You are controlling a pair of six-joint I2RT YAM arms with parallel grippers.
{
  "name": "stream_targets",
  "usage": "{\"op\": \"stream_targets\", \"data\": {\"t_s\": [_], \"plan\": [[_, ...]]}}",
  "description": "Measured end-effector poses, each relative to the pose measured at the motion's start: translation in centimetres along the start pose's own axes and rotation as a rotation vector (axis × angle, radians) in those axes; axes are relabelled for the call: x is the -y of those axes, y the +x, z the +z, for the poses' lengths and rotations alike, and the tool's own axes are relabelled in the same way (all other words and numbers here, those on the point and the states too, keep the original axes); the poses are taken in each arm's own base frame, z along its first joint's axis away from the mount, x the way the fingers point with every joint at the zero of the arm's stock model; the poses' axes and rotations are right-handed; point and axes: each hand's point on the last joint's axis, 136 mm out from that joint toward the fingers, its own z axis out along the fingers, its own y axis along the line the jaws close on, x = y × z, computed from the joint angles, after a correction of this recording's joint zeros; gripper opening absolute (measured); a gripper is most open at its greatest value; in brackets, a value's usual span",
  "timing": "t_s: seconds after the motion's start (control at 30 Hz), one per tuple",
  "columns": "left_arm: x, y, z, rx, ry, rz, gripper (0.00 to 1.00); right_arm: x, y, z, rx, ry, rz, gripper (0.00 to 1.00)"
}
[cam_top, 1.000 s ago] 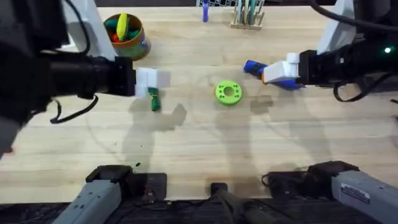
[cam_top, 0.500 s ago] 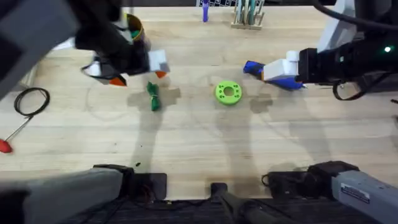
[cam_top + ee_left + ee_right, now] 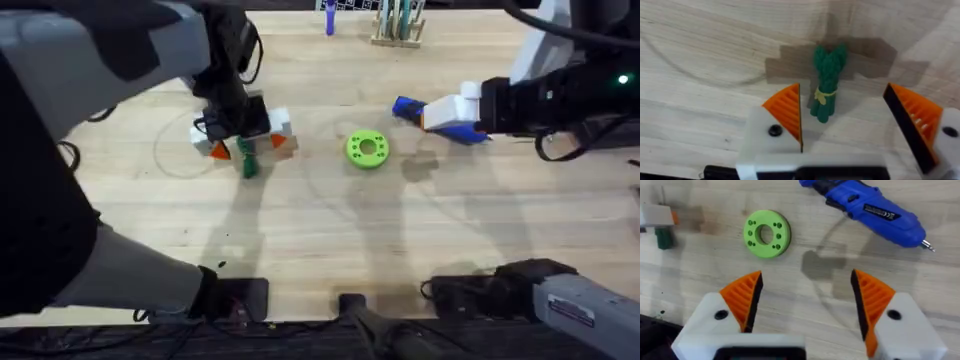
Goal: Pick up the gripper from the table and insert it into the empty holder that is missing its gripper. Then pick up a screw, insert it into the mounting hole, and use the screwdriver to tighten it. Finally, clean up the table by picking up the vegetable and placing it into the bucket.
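We see the left gripper [image 3: 850,120] spread wide above the vegetable [image 3: 826,82], which lies on the wooden table [image 3: 330,240] between its orange pads [image 3: 786,107], nothing gripped. The right gripper [image 3: 807,302] hangs open and empty over the table near the green disc [image 3: 766,233], the blue screwdriver [image 3: 872,212] just beyond it.

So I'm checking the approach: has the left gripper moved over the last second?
Yes. The left gripper has come in over the vegetable, nearer the green disc, fingers open astride it.
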Motion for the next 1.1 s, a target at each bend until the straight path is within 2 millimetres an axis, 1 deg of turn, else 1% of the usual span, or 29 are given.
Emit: {"op": "stream_targets", "data": {"t_s": [0.1, 0.27, 0.53, 0.57, 0.6, 0.63, 0.73, 0.77, 0.8, 0.83, 1.0, 1.07, 1.1], "plan": [[-0.4, 0.4, 0.8, -0.009, -0.005, 0.015, 0.980, 0.0, -0.1, 0.0, 0.005, -0.001, -0.001, 0.991], [-1.2, 0.4, 1.1, -0.018, -0.009, 0.025, 0.977, 0.0, -0.1, 0.0, 0.005, -0.001, -0.001, 0.991], [-1.3, 0.1, 1.3, -0.009, -0.005, 0.045, 0.888, 0.0, -0.1, 0.0, 0.005, -0.001, -0.001, 0.991], [-1.3, 0.1, 1.3, -0.011, -0.005, 0.049, 0.852, 0.0, -0.1, 0.0, 0.005, -0.001, -0.001, 0.991], [-1.3, 0.1, 1.4, -0.014, -0.007, 0.051, 0.790, 0.0, -0.1, 0.0, 0.005, -0.001, -0.001, 0.991], [-1.3, 0.1, 1.6, -0.018, -0.009, 0.053, 0.670, 0.0, -0.1, 0.0, 0.005, -0.001, -0.001, 0.992], [-1.1, -0.1, 1.9, -0.017, 0.000, 0.060, 0.204, 0.0, -0.1, 0.0, 0.005, -0.001, -0.001, 0.991], [-0.9, -0.2, 1.8, -0.012, 0.006, 0.063, 0.065, 0.0, -0.1, 0.0, 0.005, -0.001, -0.001, 0.991], [-0.8, -0.3, 1.7, -0.006, 0.007, 0.070, 0.025, 0.0, -0.1, 0.0, 0.005, -0.001, -0.001, 0.992], [-0.9, -0.3, 1.8, -0.006, 0.006, 0.070, 0.013, 0.0, -0.1, 0.0, 0.005, -0.001, -0.001, 0.992], [-1.1, 0.1, 1.7, -0.024, -0.003, 0.070, 0.013, 0.0, -0.1, 0.0, 0.005, -0.001, -0.001, 0.991], [-1.4, 0.4, 1.3, -0.042, -0.010, 0.069, 0.012, 0.0, -0.1, 0.0, 0.005, -0.001, -0.001, 0.991], [-1.5, 0.2, 0.8, -0.042, -0.010, 0.069, 0.012, 0.0, -0.1, 0.0, 0.005, -0.001, -0.001, 0.992]]}}
